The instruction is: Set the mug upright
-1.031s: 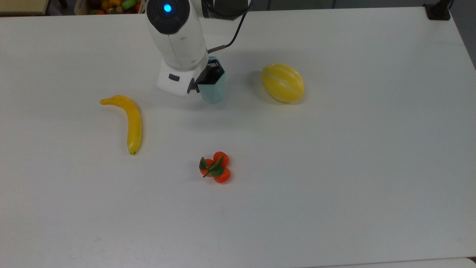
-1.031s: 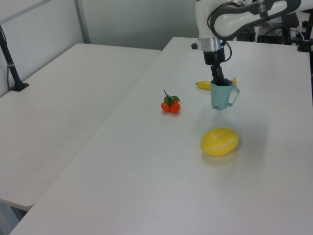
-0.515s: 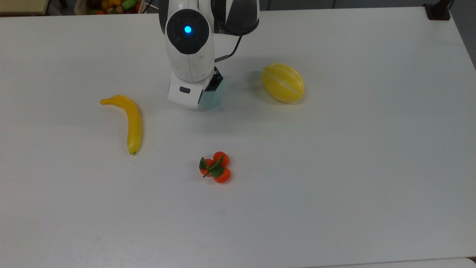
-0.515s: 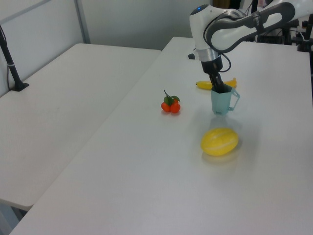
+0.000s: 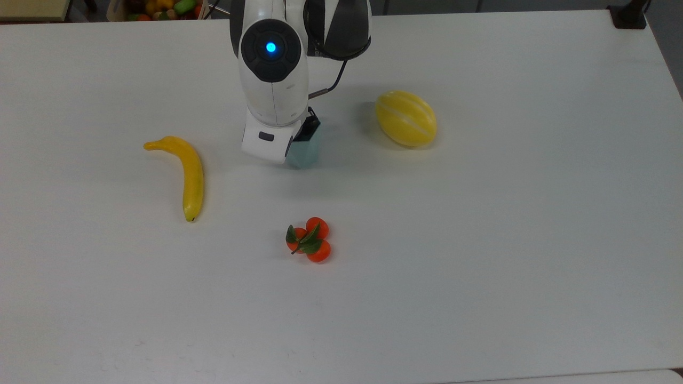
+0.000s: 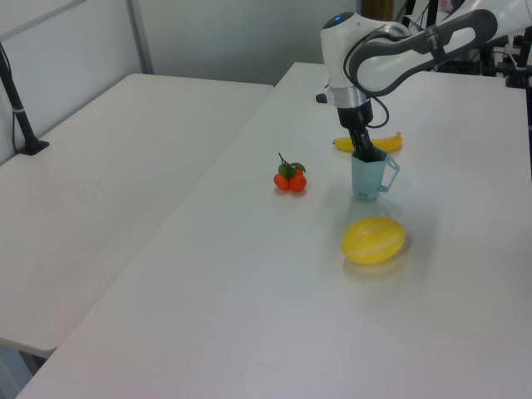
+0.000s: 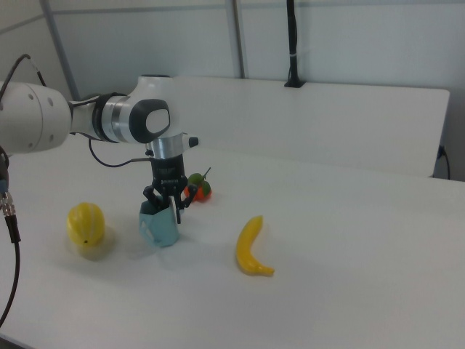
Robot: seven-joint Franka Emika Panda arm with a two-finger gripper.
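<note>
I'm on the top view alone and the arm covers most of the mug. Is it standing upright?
Observer: Yes. In the left view the mug stands with its open rim up and its narrow base down.
Operator: Is the base on the table or hanging above it?
Observer: In the left view the base looks to be resting on the table, with no gap that I can make out.
Operator: Where is the handle?
Observer: It sticks out toward the left view's right, on the side away from the tomatoes.
</note>
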